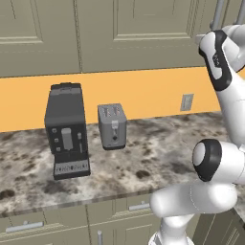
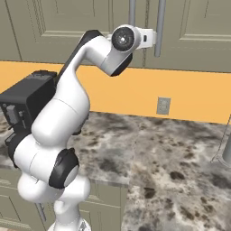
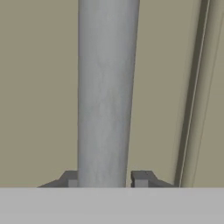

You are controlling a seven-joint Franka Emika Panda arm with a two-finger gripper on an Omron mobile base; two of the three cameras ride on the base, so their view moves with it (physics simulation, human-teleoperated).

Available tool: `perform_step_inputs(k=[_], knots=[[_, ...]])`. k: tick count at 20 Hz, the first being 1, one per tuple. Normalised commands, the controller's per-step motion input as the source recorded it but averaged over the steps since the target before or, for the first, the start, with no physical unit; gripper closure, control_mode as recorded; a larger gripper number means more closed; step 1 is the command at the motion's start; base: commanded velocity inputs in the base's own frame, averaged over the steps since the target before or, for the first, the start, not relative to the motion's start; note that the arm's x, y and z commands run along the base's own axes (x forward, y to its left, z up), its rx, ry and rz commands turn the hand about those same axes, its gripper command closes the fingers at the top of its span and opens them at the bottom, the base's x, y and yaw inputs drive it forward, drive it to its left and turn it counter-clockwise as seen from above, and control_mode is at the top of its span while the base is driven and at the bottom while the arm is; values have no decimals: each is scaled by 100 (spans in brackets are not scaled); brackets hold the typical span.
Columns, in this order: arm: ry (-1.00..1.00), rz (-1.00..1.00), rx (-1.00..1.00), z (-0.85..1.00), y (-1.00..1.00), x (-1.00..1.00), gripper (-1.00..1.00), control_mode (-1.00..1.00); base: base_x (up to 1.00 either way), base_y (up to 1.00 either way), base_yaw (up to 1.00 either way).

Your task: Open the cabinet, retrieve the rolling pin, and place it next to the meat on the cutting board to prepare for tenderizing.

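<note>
the cabinet (image 2: 90, 27) hangs on the wall above the orange backsplash (image 2: 189, 97), its taupe recessed-panel doors shut. 2 long vertical grey bar handles sit side by side where the doors meet in the right base view, and the gripper (image 3: 105, 178) is up at the left one, the handle (image 3: 107, 87). in the hand view that grey bar runs straight up the middle, with 1 dark fingertip (image 3: 70, 178) touching its left side and the other pressed close on its right, so the fingers are closed around the bar. the gap between the cabinet doors shows just right of it.

from the left base view the white arm (image 1: 225, 119) rises at the right edge and reaches up to the cabinet front, where a grey handle (image 1: 217, 12) shows at the top right corner.

below, on the speckled stone counter (image 1: 153, 158), a black coffee machine (image 1: 66, 129) stands at the left with a small grey toaster (image 1: 112, 126) just beside it on its right, both near the backsplash. a grey wall outlet (image 1: 186, 101) sits on the backsplash further right. drawer fronts with short horizontal handles (image 1: 24, 226) run under the counter edge.
</note>
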Motion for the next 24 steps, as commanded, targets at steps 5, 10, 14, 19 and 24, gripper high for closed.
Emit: perform_step_inputs(k=[5, 10, 14, 19, 24], knots=[[0, 0, 0, 0, 0, 0, 100, -100, 0, 0, 0], [-1, 0, -2, 0, 5, -1, 100, -100, 0, 0, 0], [-11, 1, -10, -5, 37, -31, 100, -100, 0, 0, 0], [-3, 0, -5, -4, 66, -42, 100, -100, 0, 0, 0], [0, 2, 0, 0, 67, -63, 100, -100, 0, 0, 0]])
